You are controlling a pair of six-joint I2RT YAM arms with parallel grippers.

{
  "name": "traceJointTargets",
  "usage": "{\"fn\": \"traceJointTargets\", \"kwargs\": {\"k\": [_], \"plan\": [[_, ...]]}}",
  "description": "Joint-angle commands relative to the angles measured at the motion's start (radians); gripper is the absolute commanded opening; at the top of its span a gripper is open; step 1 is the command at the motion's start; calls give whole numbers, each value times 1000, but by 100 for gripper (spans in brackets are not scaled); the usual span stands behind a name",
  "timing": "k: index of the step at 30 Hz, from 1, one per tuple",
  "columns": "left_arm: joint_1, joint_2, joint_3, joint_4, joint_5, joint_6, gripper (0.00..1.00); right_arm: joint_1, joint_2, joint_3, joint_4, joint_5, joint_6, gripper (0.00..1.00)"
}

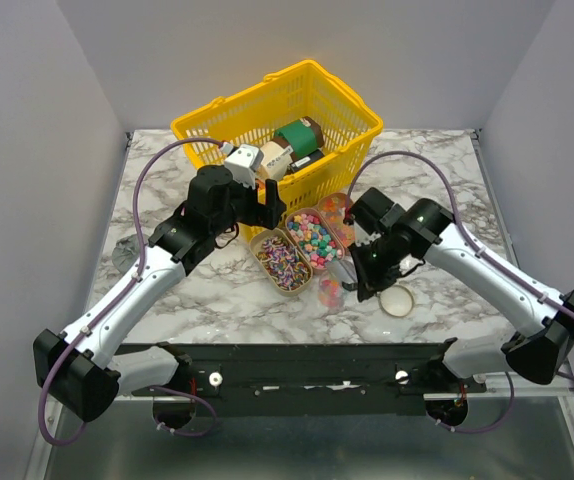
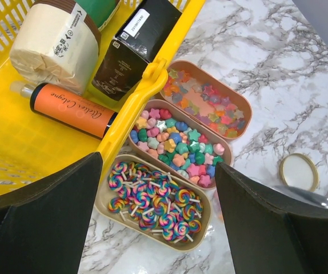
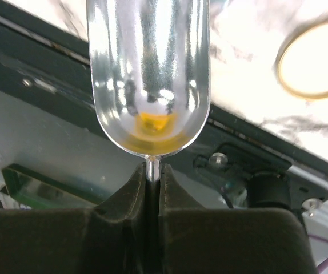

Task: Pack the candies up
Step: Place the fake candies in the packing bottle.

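Between the yellow basket (image 1: 342, 100) and the near edge of the table (image 1: 187, 290), the candies (image 2: 178, 145) lie in three oval trays (image 2: 102, 201) set side by side. Swirled lollipops are nearest us, mixed stars and hearts fill the middle tray, and paler translucent stars the farthest. A few more seem to sit in a small clear jar (image 1: 330, 292) just beside the trays, with a round lid (image 1: 397, 301) lying flat on the marble close by.

Our right fingers (image 3: 124, 194) are pressed onto the thin handle of a metal spoon (image 3: 150, 74). A yellow glint sits low in its bowl, and we cannot tell whether that is a sweet or a reflection. Our left fingers (image 2: 44, 222) are spread wide, holding nothing, above the lollipop tray beside the basket wall.

We judge the step to be spooning candies into the jar. To do it well we should keep the bowl level while travelling, tip only once its lip is over the jar mouth, and take small loads so nothing rolls off. The left arm could steady the jar, which looks light and easy to knock.
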Motion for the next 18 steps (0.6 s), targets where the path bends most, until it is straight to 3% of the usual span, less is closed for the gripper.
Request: {"fn": "traceJointTargets", "kwargs": {"k": [1,9,13,18], "plan": [[5,7,-9,-81,-2,13,91,-65,32,92,-35,95,-79,1],[6,-30,-12,-95,-27,7,92,-175,218,190,68,220,-324,1],[6,-56,-20,-101,-37,7,92,-241,339,306,63,251,-392,1],[6,-85,-29,-108,-45,2,92,-272,446,324,82,314,-466,1]]}}
